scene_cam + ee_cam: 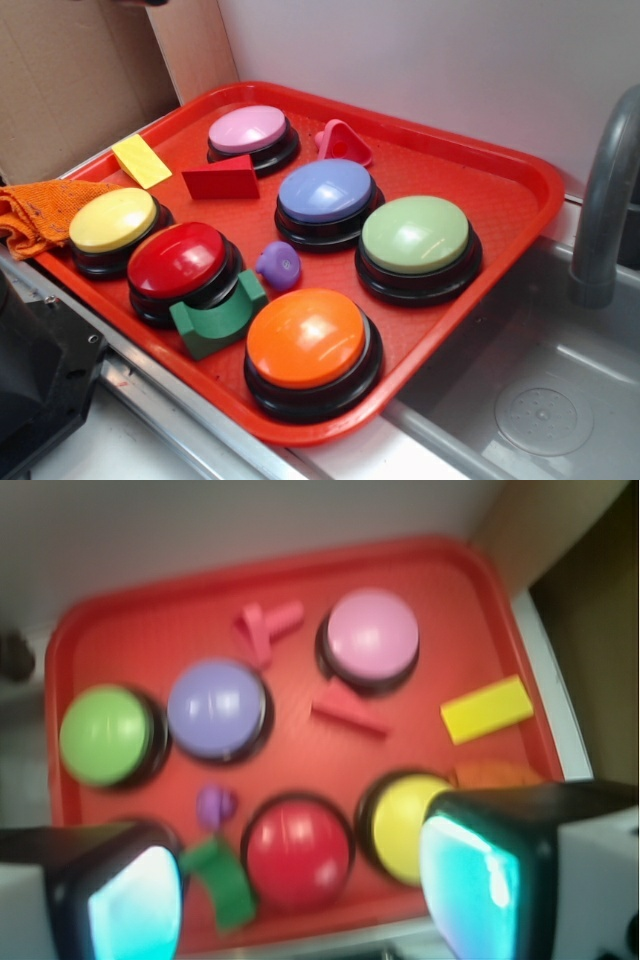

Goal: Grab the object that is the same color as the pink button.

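The small pink triangular object with a hole lies at the far side of the red tray, just right of the pink button. In the blurred wrist view the pink object sits left of the pink button. My gripper hangs high above the tray's near edge, over the red button. It is open, with nothing between its two fingers. The gripper does not show in the exterior view.
The tray also holds blue, green, orange, red and yellow buttons, a red wedge, a yellow block, a green arch block and a purple piece. An orange cloth lies left; a sink and faucet stand right.
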